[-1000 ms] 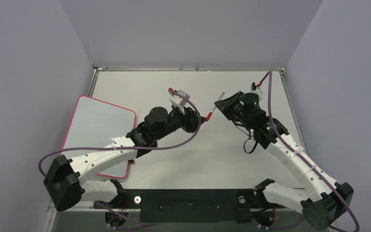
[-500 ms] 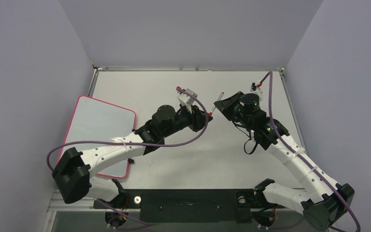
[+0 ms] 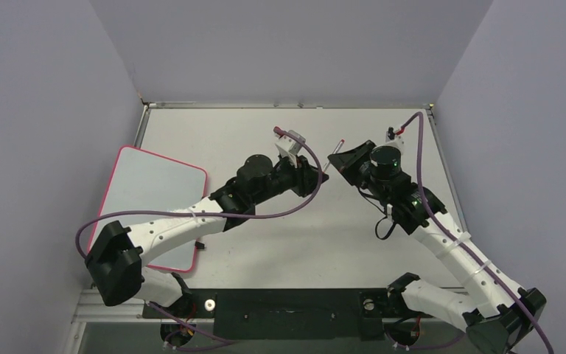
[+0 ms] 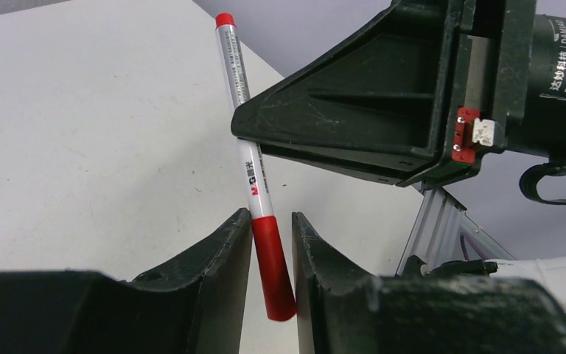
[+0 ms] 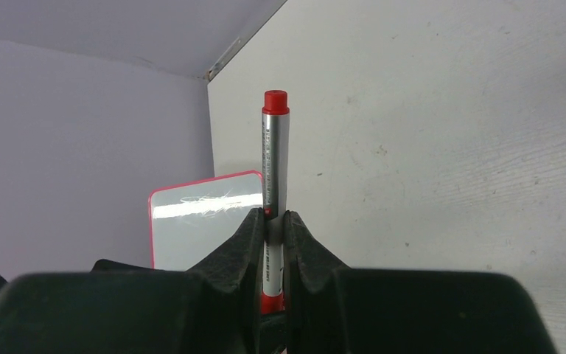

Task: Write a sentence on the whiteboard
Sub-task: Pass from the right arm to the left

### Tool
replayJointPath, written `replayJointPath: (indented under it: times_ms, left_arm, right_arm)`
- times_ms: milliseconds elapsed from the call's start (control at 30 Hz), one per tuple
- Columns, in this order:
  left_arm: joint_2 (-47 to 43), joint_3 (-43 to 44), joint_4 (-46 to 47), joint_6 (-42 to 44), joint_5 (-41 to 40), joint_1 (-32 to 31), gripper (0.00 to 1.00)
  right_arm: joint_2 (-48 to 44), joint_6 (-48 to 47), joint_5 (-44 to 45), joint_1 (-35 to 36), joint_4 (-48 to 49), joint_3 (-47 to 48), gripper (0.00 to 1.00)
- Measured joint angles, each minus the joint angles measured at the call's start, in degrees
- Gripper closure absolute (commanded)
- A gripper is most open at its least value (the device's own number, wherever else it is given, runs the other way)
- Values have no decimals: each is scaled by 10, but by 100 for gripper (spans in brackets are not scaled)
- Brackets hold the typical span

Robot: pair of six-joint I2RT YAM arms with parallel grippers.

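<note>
Grey-white tabletop [image 3: 280,251] inside lilac walls | whiteboard [image 3: 147,199] flat against left edge, toward near-left corner, well apart from both pincers | right pincer [image 5: 274,215] pinching marker [image 5: 274,155] by its barrel, above mid-tabletop | left pincer [image 4: 269,215] narrowly spread, fingers flanking red cap [image 4: 269,258] of marker, gap visible on one side

the whiteboard [image 3: 147,195] (thin red-pink rim, rounded corners) lies flat at the left.
</note>
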Motion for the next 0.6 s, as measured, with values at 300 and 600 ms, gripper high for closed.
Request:
replayJointPath:
  times_ms: [300, 600]
  left_arm:
    - [4, 8, -12, -10, 4, -1, 100]
    - [6, 38, -74, -5, 14, 2, 100]
  right_arm:
    - [-19, 1, -14, 9, 18, -14, 100]
    - [-32, -30, -31, 8, 33, -27, 23]
